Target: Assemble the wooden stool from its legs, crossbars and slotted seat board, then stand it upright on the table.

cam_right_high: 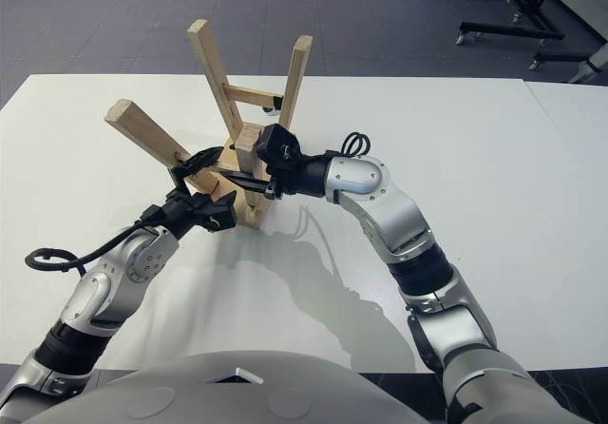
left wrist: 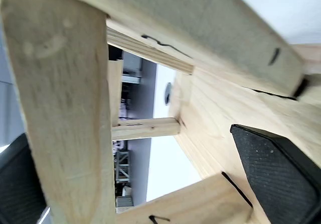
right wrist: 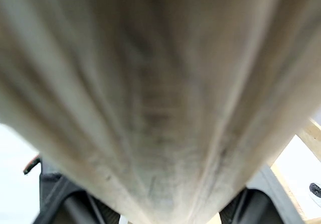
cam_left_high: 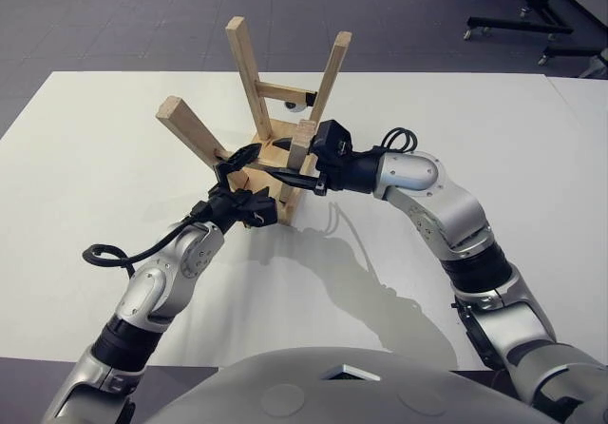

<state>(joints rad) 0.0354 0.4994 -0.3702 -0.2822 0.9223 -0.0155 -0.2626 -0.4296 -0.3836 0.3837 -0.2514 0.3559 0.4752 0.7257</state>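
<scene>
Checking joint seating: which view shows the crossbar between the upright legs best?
Left eye view: crossbar spans both raised legs, whole length clear. Right eye view matches. Left wrist view shows it between nearer parts. Right wrist view: too blurred to tell.

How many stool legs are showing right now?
4: far left leg and far right leg joined by a crossbar, splayed leg pointing to the robot's left, near leg gripped by the right tool, partly hidden.
</scene>
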